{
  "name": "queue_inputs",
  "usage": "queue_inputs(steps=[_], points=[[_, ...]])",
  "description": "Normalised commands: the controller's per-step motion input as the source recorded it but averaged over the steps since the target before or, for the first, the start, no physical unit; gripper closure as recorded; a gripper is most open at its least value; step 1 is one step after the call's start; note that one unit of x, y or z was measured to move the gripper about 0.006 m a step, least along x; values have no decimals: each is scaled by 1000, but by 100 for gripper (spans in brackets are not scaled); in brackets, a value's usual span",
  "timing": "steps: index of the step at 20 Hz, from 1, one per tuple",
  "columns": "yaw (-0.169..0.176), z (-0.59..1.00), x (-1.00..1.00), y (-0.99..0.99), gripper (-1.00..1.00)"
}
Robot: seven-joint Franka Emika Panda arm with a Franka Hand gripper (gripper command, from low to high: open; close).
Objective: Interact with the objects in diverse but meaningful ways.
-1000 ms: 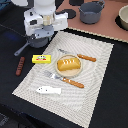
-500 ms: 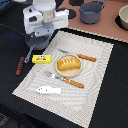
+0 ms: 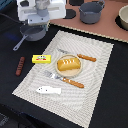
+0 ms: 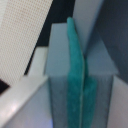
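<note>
My gripper (image 3: pixel 36 25) holds the grey long-handled saucepan (image 3: pixel 32 34) at the back of the exterior view's left. In the wrist view its teal pads (image 4: pixel 75 60) press together on the saucepan's rim. On the striped placemat (image 3: pixel 95 85) a golden bread loaf (image 3: pixel 68 64) sits on a small plate. The orange-handled knife (image 3: pixel 84 57) lies behind it and the orange-handled fork (image 3: pixel 65 80) in front. The yellow butter block (image 3: pixel 42 59) and the white fish (image 3: pixel 49 90) rest at the mat's left side. The red-brown sausage (image 3: pixel 20 65) lies off the mat.
A grey pot (image 3: pixel 92 11) and a pale bowl (image 3: pixel 123 17) stand on the tan surface at the back right. A dark round piece (image 3: pixel 70 14) lies beside the pot. Black tabletop surrounds the mat.
</note>
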Motion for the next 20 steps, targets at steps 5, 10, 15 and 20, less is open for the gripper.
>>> queue_inputs(steps=[5,10,15,20], points=[[-1,369,578,738,100],[0,318,567,775,100],[0,323,599,759,100],[0,377,660,705,100]])
